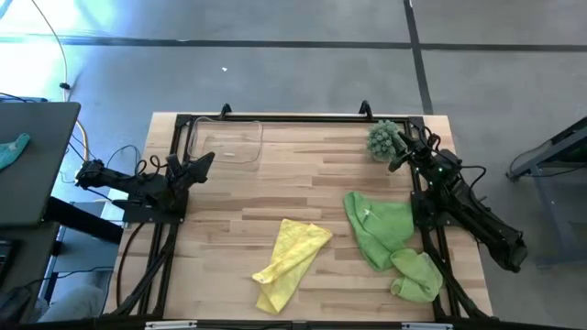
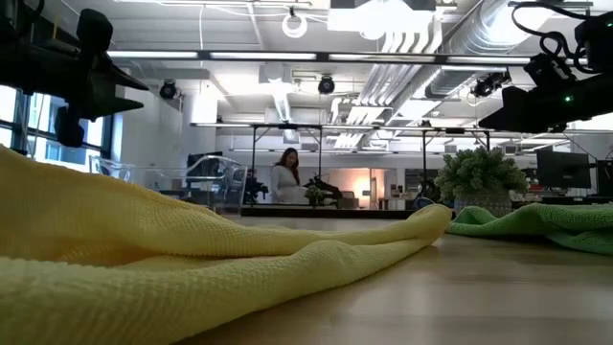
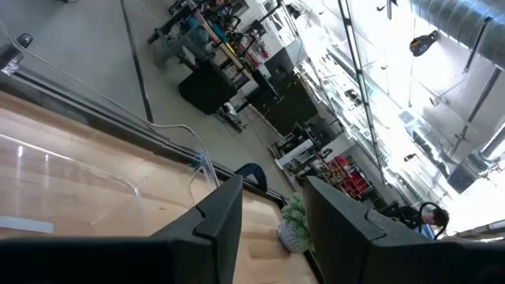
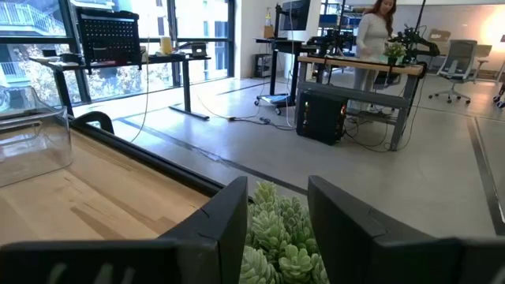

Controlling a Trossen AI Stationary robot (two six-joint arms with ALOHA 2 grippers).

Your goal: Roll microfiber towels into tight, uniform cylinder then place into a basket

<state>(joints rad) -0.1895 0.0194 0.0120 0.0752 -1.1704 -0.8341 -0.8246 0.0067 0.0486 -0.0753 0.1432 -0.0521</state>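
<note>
The left gripper [image 1: 204, 163], fingers parted and empty, hangs at the frame's left by the basket [image 1: 227, 141]; the right gripper [image 1: 400, 156], likewise parted, sits upper right beside the plant [image 1: 382, 138]. A good roll probably begins by flattening the crumpled yellow towel [image 1: 288, 263], lower centre. The green towels [image 1: 390, 240], seemingly two, lie bunched at lower right.

Left arm sat at table's left edge, left gripper [image 1: 204, 162] raised off the surface, fingers parted, holding nothing. Right arm sat along the right edge, right gripper [image 1: 398, 163] also raised, fingers parted and empty.
</note>
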